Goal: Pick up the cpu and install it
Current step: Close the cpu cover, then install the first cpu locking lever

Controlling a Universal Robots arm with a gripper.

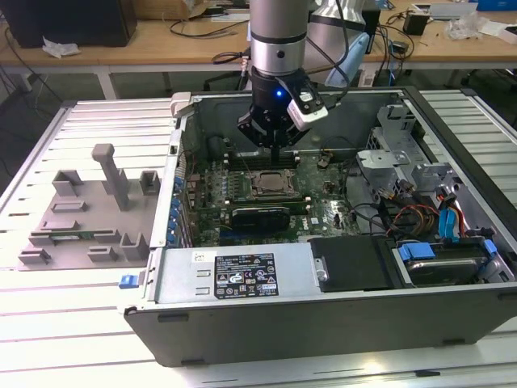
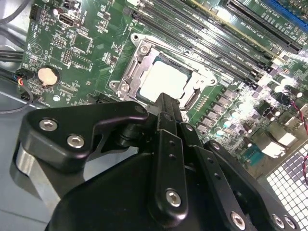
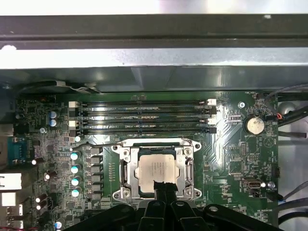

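Hovering over the motherboard (image 3: pixel 231 159), my gripper (image 3: pixel 163 185) has its fingers pressed together on nothing, tip at the edge of the cpu (image 3: pixel 155 168), which lies flat in the socket (image 3: pixel 123 169). I judge the chip light, stiff, slick-topped and fragile underneath, best pinched by opposite edges.

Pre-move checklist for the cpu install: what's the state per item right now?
1. cpu lies flat inside the socket frame: ok.
2. gripper sits over the cpu's edge: ok.
3. Gripper shut, nothing held in it: ok.
4. Gripper tip touching the cpu or just above it: cannot tell.
5. Socket frame latched down: cannot tell.
6. memory slots beside the socket are apart from the gripper: ok.
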